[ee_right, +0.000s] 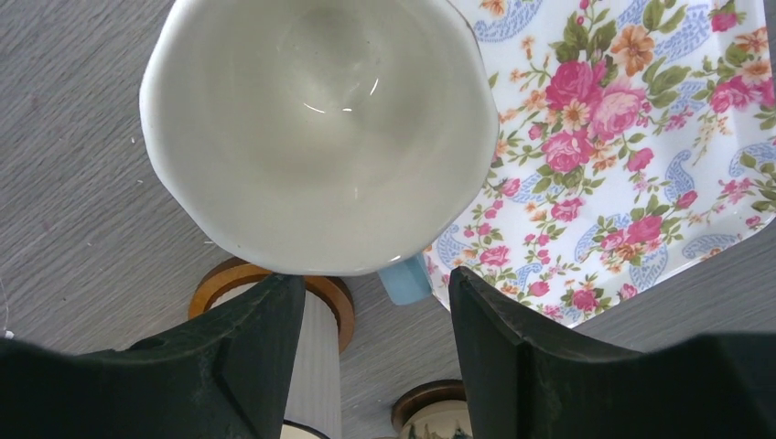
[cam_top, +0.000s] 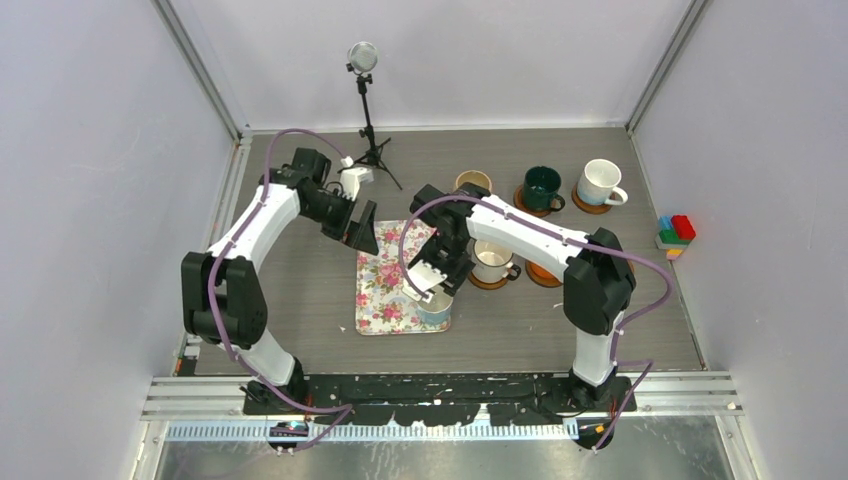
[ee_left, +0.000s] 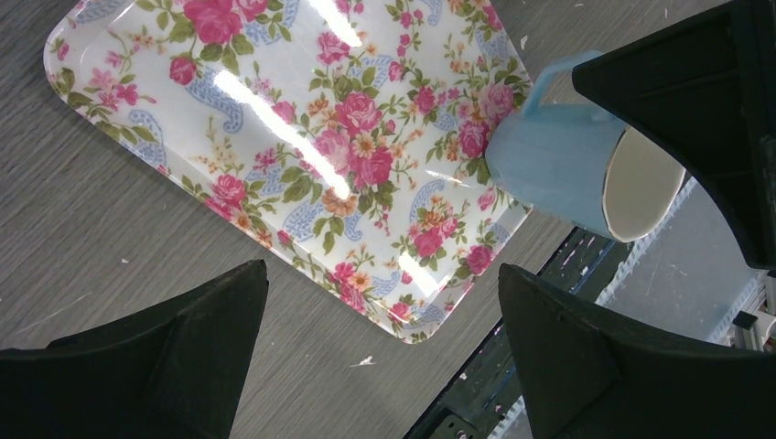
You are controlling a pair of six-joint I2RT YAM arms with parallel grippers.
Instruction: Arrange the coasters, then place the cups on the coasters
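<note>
My right gripper (ee_right: 375,279) points down with its jaws partway spread. The black fingers (ee_right: 229,366) stop just short of the rim of the light blue mug (ee_right: 311,128). The mug's blue handle shows in the gap between the tips, and I see nothing pinched. That mug stands at the near right corner of the floral tray (cam_top: 385,290). The right arm (cam_top: 530,235) rises from its base to a high elbow, then runs left across the table (cam_top: 300,320) with the wrist bent down over the tray. My left gripper (ee_left: 382,268) is spread wide and holds nothing. It hangs over the tray's far left corner, and its camera looks down on the tray and the blue mug. The left arm (cam_top: 255,225) folds at an elbow on the left side, reaches toward the far wall, and turns its wrist rightward. From above I count five mugs. They are the light blue one, a cream mug (cam_top: 492,262) just right of the right gripper, a dark green mug (cam_top: 541,187), a white mug (cam_top: 600,182) and a beige mug (cam_top: 473,182) along the far side. I count five coasters for certain. One is under the cream mug (cam_top: 487,284), one under the green (cam_top: 524,200), one under the white and one under the beige. A fifth orange-brown disc (cam_top: 543,273) is half hidden by the right elbow, and I cannot tell what sits on it. I also see one tripod (cam_top: 368,130) and one small stack of toy blocks (cam_top: 676,234).
</note>
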